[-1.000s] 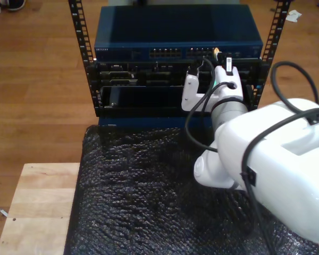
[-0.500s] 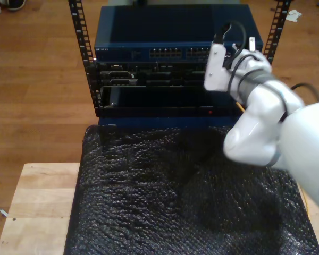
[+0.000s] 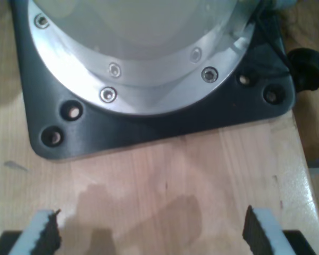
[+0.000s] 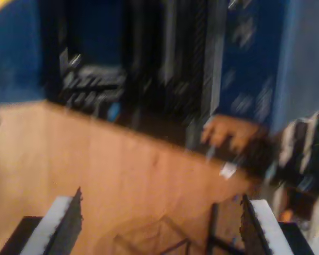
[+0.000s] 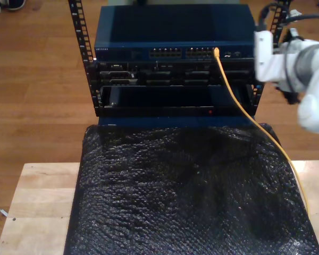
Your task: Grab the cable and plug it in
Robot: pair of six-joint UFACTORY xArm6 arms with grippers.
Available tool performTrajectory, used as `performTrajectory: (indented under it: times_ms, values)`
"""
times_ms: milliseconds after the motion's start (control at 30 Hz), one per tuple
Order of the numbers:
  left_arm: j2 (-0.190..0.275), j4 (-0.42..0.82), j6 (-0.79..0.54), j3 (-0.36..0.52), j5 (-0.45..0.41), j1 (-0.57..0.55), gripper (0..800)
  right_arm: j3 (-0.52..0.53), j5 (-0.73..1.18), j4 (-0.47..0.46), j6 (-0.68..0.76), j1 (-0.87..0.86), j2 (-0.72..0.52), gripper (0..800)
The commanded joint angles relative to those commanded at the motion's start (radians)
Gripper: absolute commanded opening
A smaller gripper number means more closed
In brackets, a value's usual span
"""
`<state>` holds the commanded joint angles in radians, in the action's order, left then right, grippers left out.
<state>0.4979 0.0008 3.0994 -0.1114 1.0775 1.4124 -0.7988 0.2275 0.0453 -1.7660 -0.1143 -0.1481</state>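
Exterior view: we see the cable [image 5: 243,109] plugged into the blue switch [image 5: 170,50], trailing across the worktop's [image 5: 40,204] black sheet [image 5: 175,196]. Both claws [image 3: 149,234] [image 4: 159,220] are spread apart, gripping nothing.

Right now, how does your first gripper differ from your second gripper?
My first gripper hangs over bare pale wood just short of a black base plate bolted under a round metal flange; its picture is sharp. My second gripper faces an orange-brown floor and dark blue rack gear; its picture is smeared. Both stand open and hold nothing.
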Motion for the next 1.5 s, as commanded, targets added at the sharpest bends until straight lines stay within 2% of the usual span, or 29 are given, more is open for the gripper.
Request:
performTrajectory:
  times_ms: [100, 267, 533, 733, 967, 1500]
  values:
    - [0.000, 0.000, 0.002, 0.000, 0.000, 0.000, 800, -0.008, 0.137, -0.026, -0.038, -0.086, -0.020, 736]
    - [0.000, 0.000, 0.002, 0.000, 0.000, 0.000, 800, 0.003, 0.285, -0.021, -0.207, -0.195, -0.068, 791]
    - [0.000, 0.000, 0.002, 0.000, 0.000, 0.000, 800, 0.005, 0.586, -0.018, -0.431, -0.384, -0.133, 793]
    - [0.000, 0.000, 0.002, 0.000, 0.000, 0.000, 800, 0.003, 0.853, -0.021, -0.548, -0.549, -0.166, 797]
    - [0.000, 0.000, 0.000, 0.000, 0.000, 0.000, 800, 0.040, 1.085, -0.023, -0.810, -0.764, -0.226, 798]
    - [0.000, 0.000, 0.000, 0.000, 0.000, 0.000, 800, 0.267, 1.129, -0.026, -1.224, -1.189, -0.442, 798]
